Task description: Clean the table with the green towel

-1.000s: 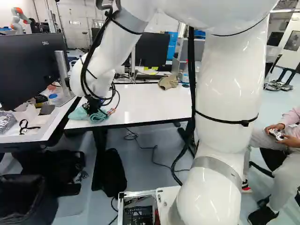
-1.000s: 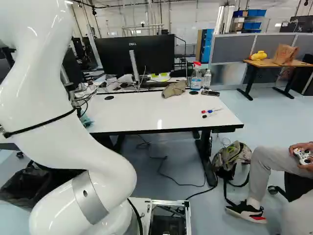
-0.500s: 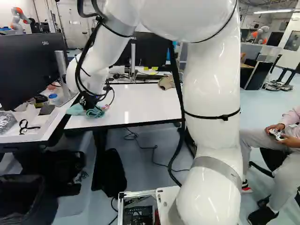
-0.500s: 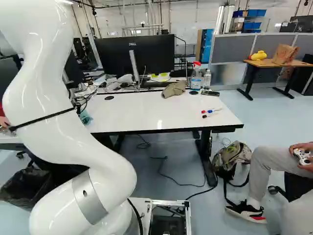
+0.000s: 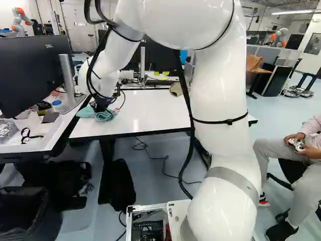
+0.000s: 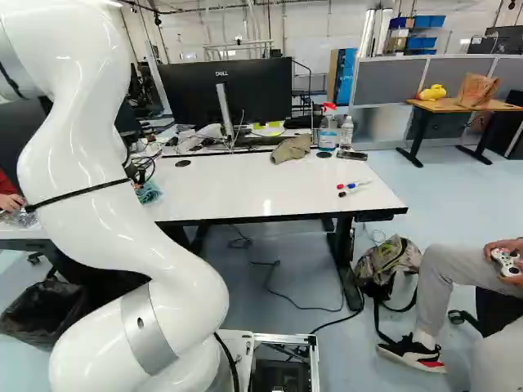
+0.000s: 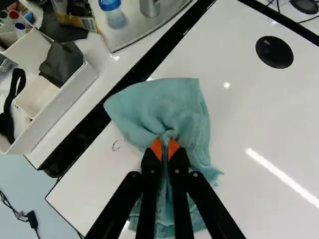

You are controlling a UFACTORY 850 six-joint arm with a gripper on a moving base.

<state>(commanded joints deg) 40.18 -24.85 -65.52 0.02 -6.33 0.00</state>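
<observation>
In the left base view my gripper (image 5: 102, 106) is low over the left end of the white table (image 5: 145, 113), with the green towel (image 5: 104, 116) bunched under it. The wrist view shows the gripper (image 7: 165, 149) shut on the middle of the towel (image 7: 169, 104), a fold pinched between its orange pads. The cloth spreads on the tabletop ahead of the fingers and under them. A small dark curved mark (image 7: 116, 145) lies on the white surface beside the towel. In the right base view the arm partly hides the towel (image 6: 149, 193).
A side desk with a monitor (image 5: 35, 75) and a white tray (image 7: 55, 109) adjoins the table's left end. On the table stand a spray bottle (image 6: 328, 131), a brown cloth (image 6: 292, 149) and markers (image 6: 351, 186). Another robot (image 5: 20, 21) is far back.
The arm has swung, its upper part moving left in the left base view and right in the right base view. The held towel has shifted slightly along the table, away from the front edge.
</observation>
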